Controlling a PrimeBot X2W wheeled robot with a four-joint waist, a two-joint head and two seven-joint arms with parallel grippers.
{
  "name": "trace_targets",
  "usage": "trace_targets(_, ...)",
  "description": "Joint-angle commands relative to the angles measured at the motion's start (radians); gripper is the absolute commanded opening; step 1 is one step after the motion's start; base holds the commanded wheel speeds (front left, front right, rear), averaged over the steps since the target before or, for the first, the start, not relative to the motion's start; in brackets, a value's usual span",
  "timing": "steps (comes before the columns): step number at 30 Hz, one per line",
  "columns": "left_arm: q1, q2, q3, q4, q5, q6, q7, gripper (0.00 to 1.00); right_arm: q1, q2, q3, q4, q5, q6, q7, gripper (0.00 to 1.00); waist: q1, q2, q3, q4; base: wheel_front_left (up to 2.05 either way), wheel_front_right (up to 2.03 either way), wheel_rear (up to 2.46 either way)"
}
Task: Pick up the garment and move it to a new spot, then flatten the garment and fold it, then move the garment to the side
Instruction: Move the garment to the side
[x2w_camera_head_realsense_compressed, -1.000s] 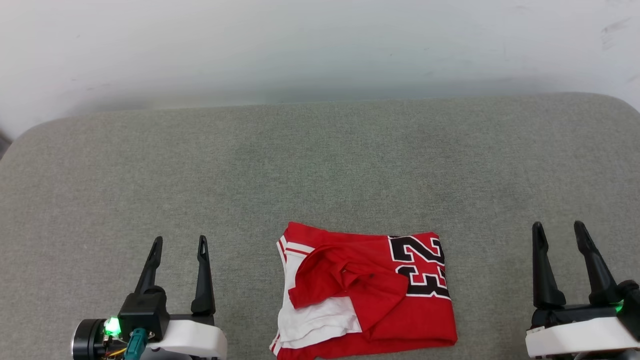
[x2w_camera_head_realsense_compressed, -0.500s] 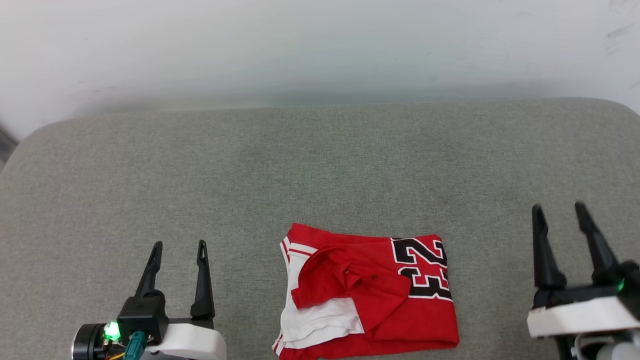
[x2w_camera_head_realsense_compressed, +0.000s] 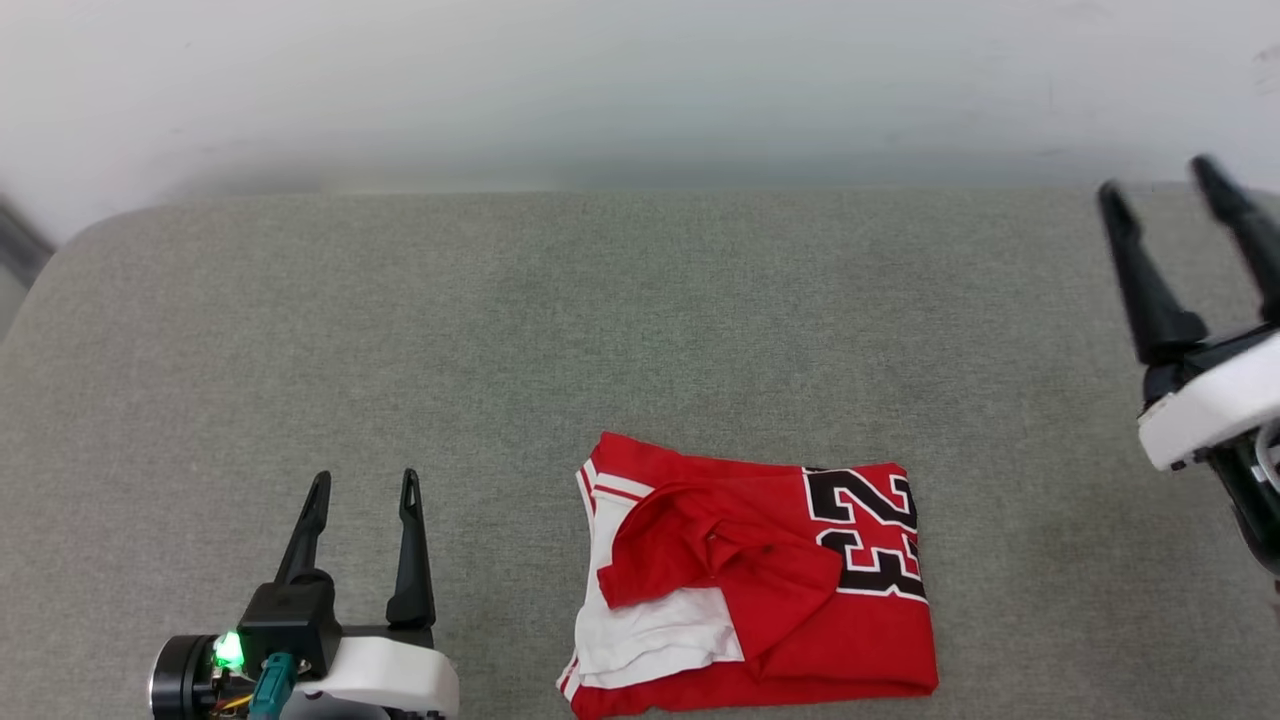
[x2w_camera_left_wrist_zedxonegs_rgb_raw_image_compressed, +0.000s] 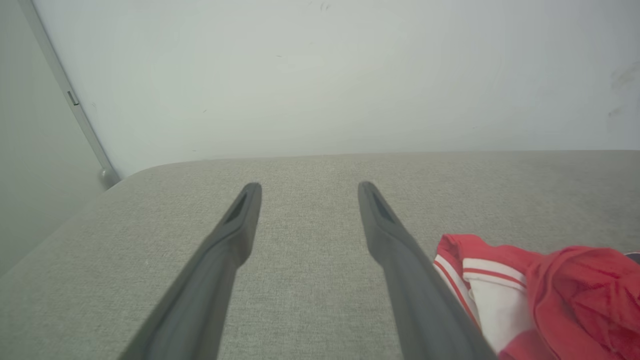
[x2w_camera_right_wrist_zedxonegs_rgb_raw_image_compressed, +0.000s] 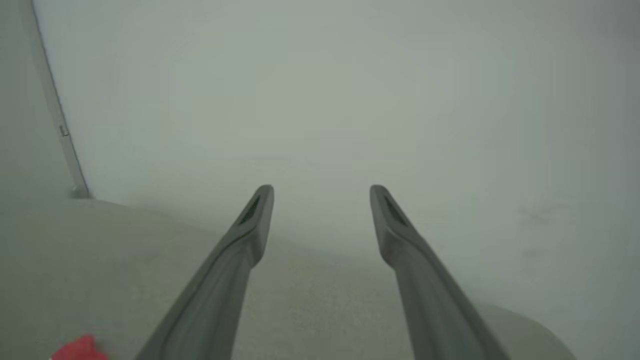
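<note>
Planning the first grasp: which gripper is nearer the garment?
The left gripper, open and low beside the garment; the right gripper hangs far off, up near the far edge.

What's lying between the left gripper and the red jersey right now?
In the head view, the stretch between the left gripper and the garment is bare grey upholstery; nothing lies on it.

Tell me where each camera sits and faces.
Head view: on the head, facing forward-down at the red jersey-style shirt with black 23 on the grey fabric surface; open left end effector lower left, open right end effector upper right.
Left wrist view: on that wrist, along its own fingers toward the pale wall.
Right wrist view: likewise, aimed higher at the wall.
Shared: head and left wrist views show the shirt's white sleeve.
</note>
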Motion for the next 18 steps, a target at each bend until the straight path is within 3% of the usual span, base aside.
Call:
trace_targets(1, -0.012, -0.001, -0.002, 0.000, -0.002, 0.000, -0.002, 1.00, -0.027, -0.044, 0.052, 0.028, 0.107, 0.000, 0.159, 1.00, 0.0000, 0.0000, 0.009, 0.007, 0.00, 0.00, 0.00)
trace_targets(6, -0.030, -0.002, -0.007, -0.003, -0.005, 0.001, -0.002, 1.00, -0.032, -0.134, 0.140, 0.058, 0.389, 0.000, 0.522, 1.00, 0.0000, 0.0000, 0.032, 0.019, 0.00, 0.00, 0.00)
trace_targets(10, -0.045, -0.002, -0.012, -0.005, -0.008, 0.001, -0.002, 1.00, 0.013, -0.169, 0.188, 0.086, 0.568, 0.000, 0.724, 1.00, 0.0000, 0.0000, 0.055, 0.031, 0.00, 0.00, 0.00)
trace_targets(18, -0.077, -0.002, -0.030, -0.009, -0.014, 0.003, -0.002, 1.00, 0.073, -0.168, 0.239, 0.152, 0.732, 0.000, 0.847, 1.00, 0.0000, 0.0000, 0.100, 0.060, 0.00, 0.00, 0.00)
